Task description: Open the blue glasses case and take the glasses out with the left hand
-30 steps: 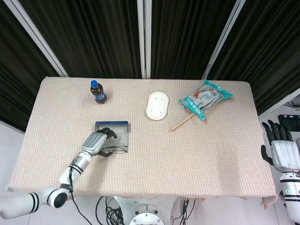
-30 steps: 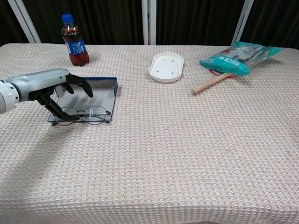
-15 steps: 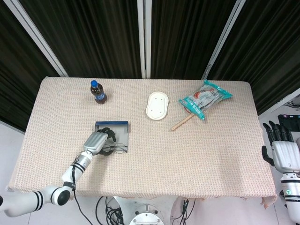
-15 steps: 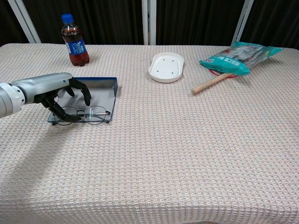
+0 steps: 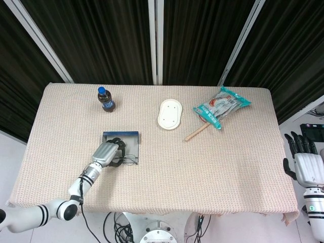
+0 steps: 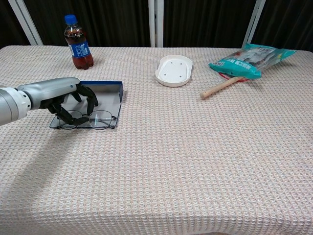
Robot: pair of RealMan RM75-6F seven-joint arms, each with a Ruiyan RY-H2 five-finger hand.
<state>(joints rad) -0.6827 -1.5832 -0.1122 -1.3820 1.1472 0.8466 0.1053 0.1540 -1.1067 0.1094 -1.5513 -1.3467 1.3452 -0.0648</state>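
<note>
The blue glasses case [image 6: 105, 94] [image 5: 129, 142] lies open and flat on the table at the left. The thin-framed glasses [image 6: 94, 119] [image 5: 129, 161] rest across its near edge. My left hand [image 6: 57, 93] [image 5: 107, 152] hangs over the left end of the glasses, fingers curled down toward the case and thumb at the left lens. Whether it grips the frame is unclear, since the hand hides the left lens in the head view. My right hand [image 5: 306, 163] hangs beyond the table's right edge, fingers apart, holding nothing.
A cola bottle [image 6: 77, 42] stands behind the case. A white oval dish [image 6: 174, 70] sits mid-table. At the back right lie a teal snack bag [image 6: 250, 55] and a wooden stick [image 6: 220, 87].
My left hand has slid a little to the right and its fingers have curled in further over the left end of the glasses. The glasses still lie on the case. The right hand stays put.
</note>
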